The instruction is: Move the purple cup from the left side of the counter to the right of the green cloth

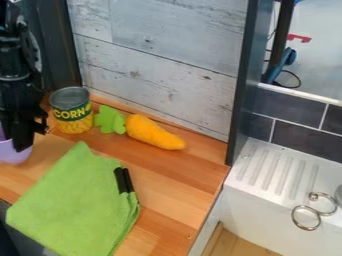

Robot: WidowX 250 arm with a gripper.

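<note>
Purple bowl (10, 157), partly cut off at the counter's left edge of view, meets the black gripper (22, 144); whether that is apart or clamped cannot be told. Wooden counter (170, 175) bears a green cloth (70, 202), corn can (71, 111) and orange carrot (155, 132), beside a white sink (267, 197). The bowl's facing and long axis are unclear.

Black robot arm, blocky glossy segments (rounded joint, perhaps), dark lower section
</note>
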